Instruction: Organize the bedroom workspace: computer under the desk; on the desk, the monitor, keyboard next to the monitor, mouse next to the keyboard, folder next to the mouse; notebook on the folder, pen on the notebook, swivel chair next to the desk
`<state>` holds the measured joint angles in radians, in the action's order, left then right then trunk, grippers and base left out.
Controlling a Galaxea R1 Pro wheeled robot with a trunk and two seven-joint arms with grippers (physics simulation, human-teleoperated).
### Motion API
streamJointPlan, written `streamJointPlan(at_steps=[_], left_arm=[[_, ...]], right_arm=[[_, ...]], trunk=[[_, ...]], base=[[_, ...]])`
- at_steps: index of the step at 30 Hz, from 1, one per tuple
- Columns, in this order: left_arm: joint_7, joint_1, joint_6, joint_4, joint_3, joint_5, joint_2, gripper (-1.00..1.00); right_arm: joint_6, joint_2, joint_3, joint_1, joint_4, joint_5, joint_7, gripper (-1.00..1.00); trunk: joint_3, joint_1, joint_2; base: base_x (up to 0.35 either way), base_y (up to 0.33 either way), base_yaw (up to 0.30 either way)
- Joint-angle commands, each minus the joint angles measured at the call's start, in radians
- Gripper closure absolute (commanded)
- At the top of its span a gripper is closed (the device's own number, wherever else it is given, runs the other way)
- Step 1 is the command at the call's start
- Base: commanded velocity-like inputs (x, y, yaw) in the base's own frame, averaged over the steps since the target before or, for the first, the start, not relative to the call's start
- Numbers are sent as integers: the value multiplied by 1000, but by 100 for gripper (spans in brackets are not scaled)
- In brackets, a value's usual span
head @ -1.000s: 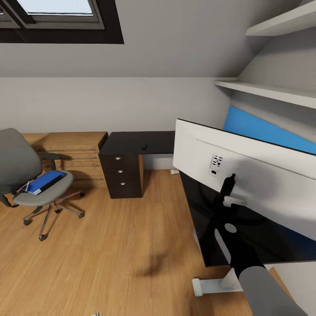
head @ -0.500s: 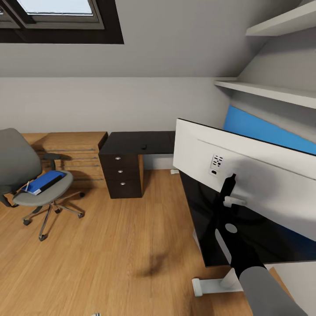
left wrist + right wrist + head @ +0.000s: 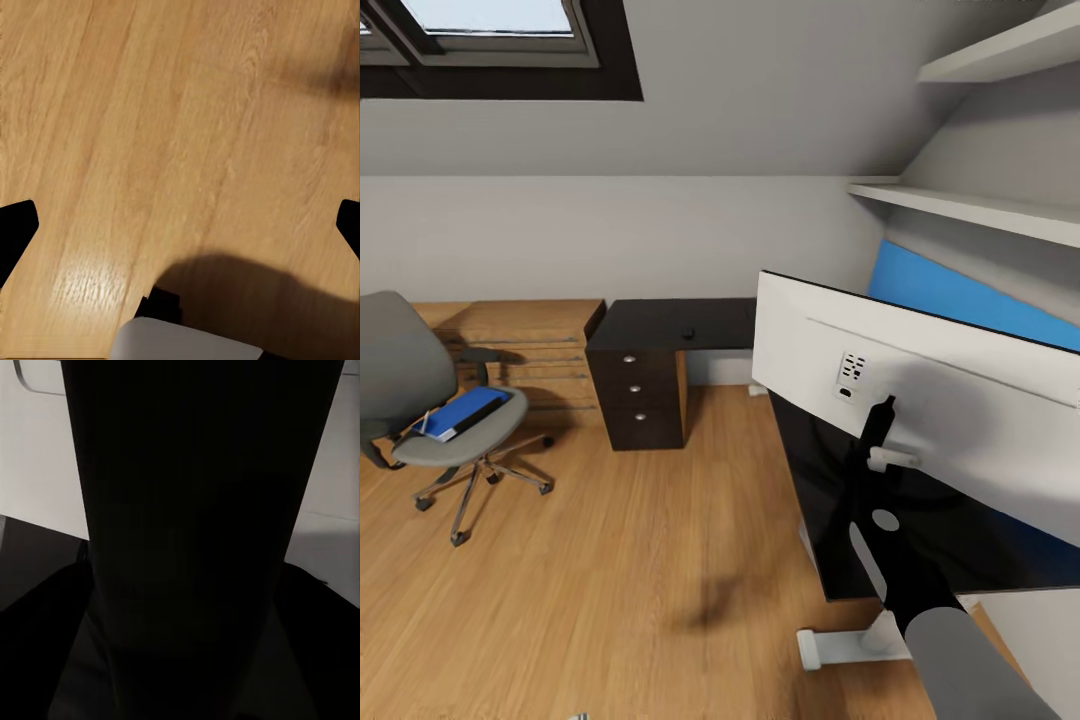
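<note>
The monitor [image 3: 920, 400] stands over the glossy black desk [image 3: 660, 322] at the right, its white back toward me. My right gripper [image 3: 880, 440] reaches up to its slim black stand [image 3: 195, 510] and looks shut on it. The grey swivel chair [image 3: 405, 370] stands at the left, apart from the desk, with the blue folder [image 3: 460, 413] on its seat. A small dark mouse-like object [image 3: 687, 333] lies on the desk's far wing. My left gripper [image 3: 180, 225] hangs open over the wooden floor. The keyboard and notebook are out of view.
A black drawer unit [image 3: 635, 395] supports the desk's far wing, with low wooden cabinets [image 3: 520, 335] beside it. The desk's white leg [image 3: 850, 645] stands near my right arm. Wall shelves [image 3: 980, 205] and a blue panel [image 3: 960, 295] are at the right. Wooden floor [image 3: 640, 560] lies between chair and desk.
The whole picture has shifted by a few pixels, so the camera moved slightly. The monitor's near corner sits a touch further left. Both grippers look unchanged.
</note>
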<state>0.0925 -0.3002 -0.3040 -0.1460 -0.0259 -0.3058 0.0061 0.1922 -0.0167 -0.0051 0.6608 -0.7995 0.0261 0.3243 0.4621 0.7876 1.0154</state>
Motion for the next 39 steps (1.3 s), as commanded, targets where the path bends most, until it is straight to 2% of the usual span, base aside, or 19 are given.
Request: streamJointPlan(at_steps=[1,11,27,39], left_arm=[[3,0,-3,0,-3,-4,0,-100],[3,0,-3,13,-3,-4,0,-100],[2,0,-3,23,-3,-7,0,-100],[2,0,-3,23,-2,-7,0,-100]], right_arm=[[5,0,-1,0,60,14,2,100],[3,2,0,0,58,16,4,100],[3,3,1,0,58,17,4,100],[3,2,0,0,57,17,4,100]], trunk=[[1,0,1],[1,0,1],[1,0,1],[1,0,1]], base=[[-170,0,0],[-96,0,12],[-3,0,210],[-2,-23,26]])
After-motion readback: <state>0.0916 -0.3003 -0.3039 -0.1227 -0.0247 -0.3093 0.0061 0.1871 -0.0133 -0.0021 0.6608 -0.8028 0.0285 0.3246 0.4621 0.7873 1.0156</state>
